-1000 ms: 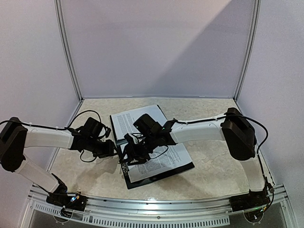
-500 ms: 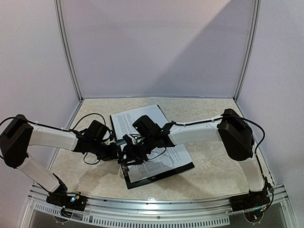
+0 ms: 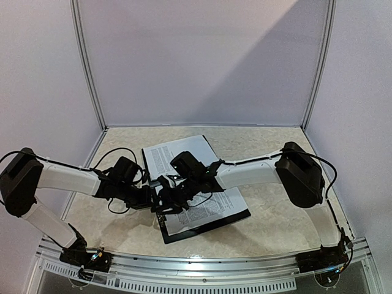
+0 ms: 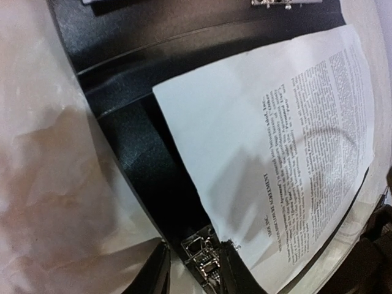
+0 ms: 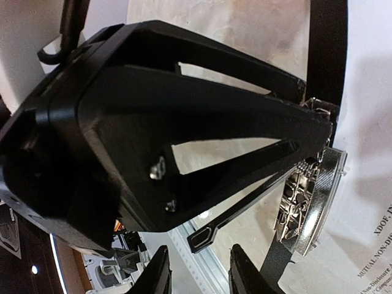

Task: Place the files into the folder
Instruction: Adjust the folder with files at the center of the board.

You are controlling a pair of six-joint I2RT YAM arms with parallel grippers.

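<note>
The black folder [image 3: 240,215] lies open on the table, with the files as printed white sheets on its far half [image 3: 174,154] and near half [image 3: 211,207]. Both grippers meet at its left edge. My left gripper [image 3: 153,200] [image 4: 196,277] is open and straddles the folder's metal clip [image 4: 206,264]. One finger lies against the clip and the corner of the sheet [image 4: 288,153], the other stands a little off it. My right gripper [image 3: 165,197] [image 5: 199,274] is open. The tip of a thin black clip lever [image 5: 211,233] sits just ahead of its fingertips. The clip [image 5: 306,205] shows to the right.
The left gripper's black body [image 5: 153,122] fills most of the right wrist view, very close. A second metal clip [image 4: 275,3] sits at the folder's far edge. White booth walls enclose the marbled table [image 3: 269,153]. A metal rail [image 3: 202,266] runs along the front edge.
My left gripper has slid right to the folder's left edge, beside the right gripper. Both pairs of jaws have narrowed. The folder and sheets have not moved.
</note>
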